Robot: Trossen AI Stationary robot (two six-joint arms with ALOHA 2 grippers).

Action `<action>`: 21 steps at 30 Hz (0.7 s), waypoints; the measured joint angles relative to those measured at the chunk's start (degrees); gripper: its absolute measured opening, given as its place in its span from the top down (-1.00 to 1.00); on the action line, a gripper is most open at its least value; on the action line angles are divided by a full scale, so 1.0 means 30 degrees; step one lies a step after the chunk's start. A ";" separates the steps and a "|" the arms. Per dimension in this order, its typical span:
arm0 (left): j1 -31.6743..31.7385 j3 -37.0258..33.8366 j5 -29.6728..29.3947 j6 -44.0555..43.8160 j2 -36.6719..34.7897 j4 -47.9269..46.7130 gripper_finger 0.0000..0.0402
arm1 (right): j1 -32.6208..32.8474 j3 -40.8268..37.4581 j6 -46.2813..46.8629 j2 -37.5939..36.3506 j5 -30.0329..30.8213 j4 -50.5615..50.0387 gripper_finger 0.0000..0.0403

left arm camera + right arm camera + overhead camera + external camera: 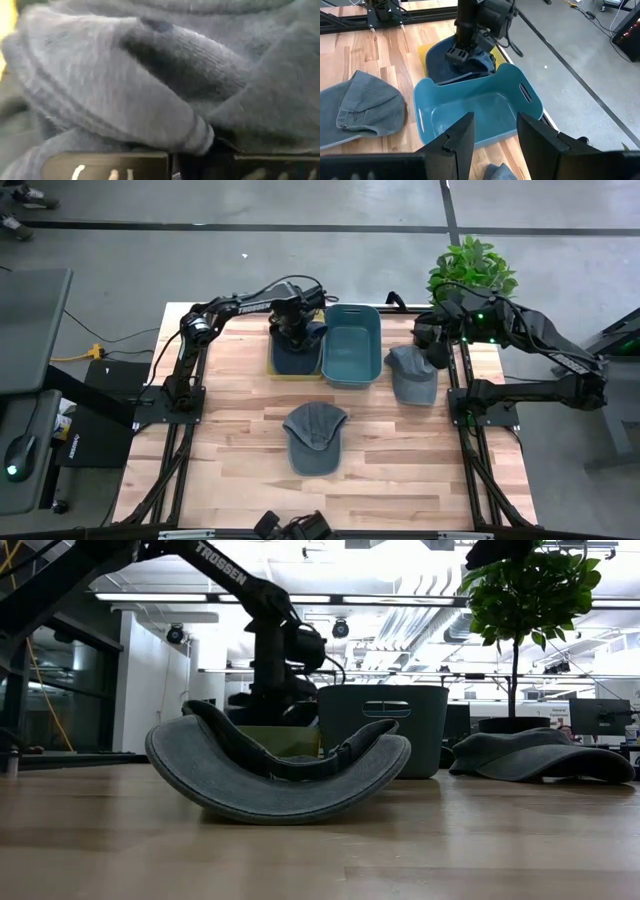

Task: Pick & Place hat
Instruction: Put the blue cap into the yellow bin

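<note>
The wooden desk (240, 470) fills the middle of the high view. At its upper centre sits a teal bin (351, 345), empty as far as the right wrist view shows. Left of the bin, a dark blue hat (295, 356) lies in a yellow container (276, 370); the left tool (297, 330) is clamped together on a fold of its fabric. A grey hat (314, 436) rests at centre frame, another grey cap (411, 372) right of the bin. The right tool (494, 132) hovers at upper right, fingers apart and empty, looking down on the bin. The hats look light, soft and floppy; a pinch on the stiffer brim or a gathered fold of crown should hold best.
</note>
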 joint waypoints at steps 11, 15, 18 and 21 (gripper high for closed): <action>0.0000 0.1562 -0.0155 -0.0095 -0.0026 -0.1089 1.00 | 0.0000 0.0000 -0.0029 0.0238 -0.0007 -0.0146 0.29; 0.0000 0.2305 -0.0399 0.0050 -0.0051 -0.1795 1.00 | 0.0007 0.0000 -0.0055 0.0238 -0.0099 -0.0146 0.29; 0.0000 0.2578 -0.0616 0.0047 -0.0053 -0.1928 1.00 | 0.0007 0.0000 -0.0058 0.0238 -0.0102 -0.0150 0.29; 0.0000 0.2749 -0.0656 0.0053 -0.0058 -0.2334 1.00 | 0.0005 0.0000 -0.0058 0.0238 -0.0102 -0.0177 0.29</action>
